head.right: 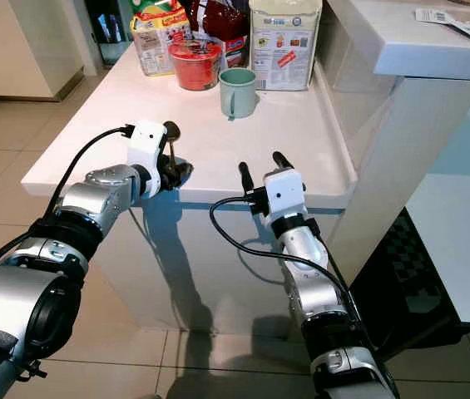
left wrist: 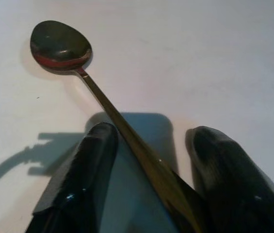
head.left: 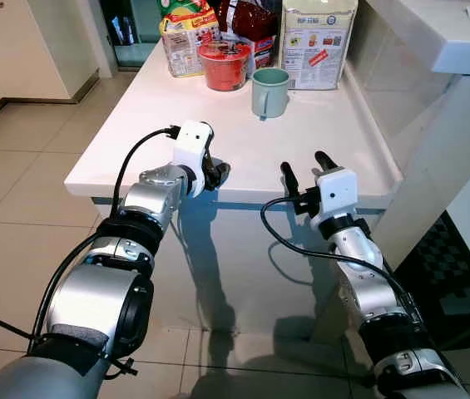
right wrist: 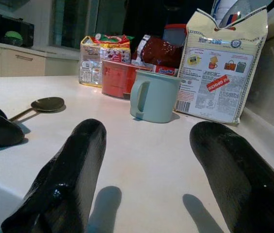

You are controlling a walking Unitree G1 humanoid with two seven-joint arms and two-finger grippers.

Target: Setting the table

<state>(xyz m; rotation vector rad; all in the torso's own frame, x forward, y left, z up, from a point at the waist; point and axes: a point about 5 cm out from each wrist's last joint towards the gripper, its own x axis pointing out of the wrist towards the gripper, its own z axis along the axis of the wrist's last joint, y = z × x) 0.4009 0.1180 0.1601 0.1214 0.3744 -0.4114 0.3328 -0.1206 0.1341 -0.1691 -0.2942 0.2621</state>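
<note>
A metal spoon lies on the white table near its front edge, bowl pointing away from me. Its handle runs back between the two black fingers of my left gripper. Those fingers stand apart on either side of the handle, so this gripper is open and low over the tabletop. My right gripper hovers open at the table's front edge, to the right of the spoon, nothing between its fingers. A pale green mug stands further back, in line with the right gripper.
A red bowl and several food packages crowd the table's far end. A higher white counter borders the table on the right. Bare tabletop lies between the mug and the grippers. Tiled floor is to the left.
</note>
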